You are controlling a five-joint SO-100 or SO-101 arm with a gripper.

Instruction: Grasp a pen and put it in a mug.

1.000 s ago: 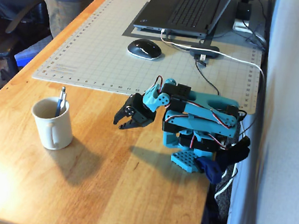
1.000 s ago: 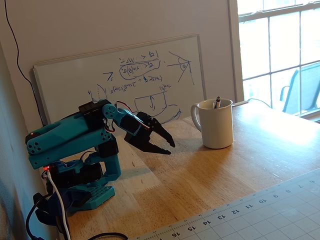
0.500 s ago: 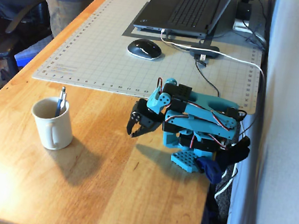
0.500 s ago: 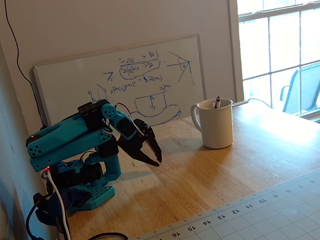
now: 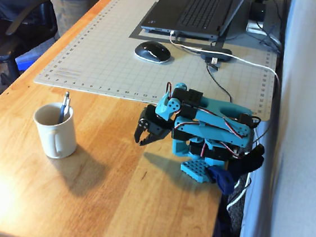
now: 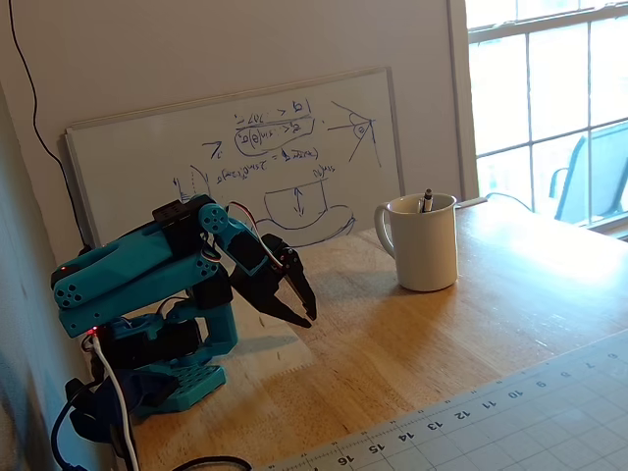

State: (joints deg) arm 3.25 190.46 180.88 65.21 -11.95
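Observation:
The cream-white mug (image 5: 54,134) stands upright on the wooden table, handle toward the camera. It also shows in the other fixed view (image 6: 428,253), on the right. The dark pen (image 5: 65,105) stands inside the mug, leaning on the rim, with its top sticking out (image 6: 426,200). My blue arm is folded low over its base. The black gripper (image 5: 141,141) points down near the tabletop, well to the right of the mug in this view and left of it in the other (image 6: 304,315). Its jaws look closed and hold nothing.
A grey gridded cutting mat (image 5: 124,64) covers the far table, carrying a black mouse (image 5: 152,51), a laptop (image 5: 197,9) and a white cable (image 5: 248,63). A whiteboard (image 6: 245,147) leans on the wall behind the arm. The table edge and wall are close to the arm's base.

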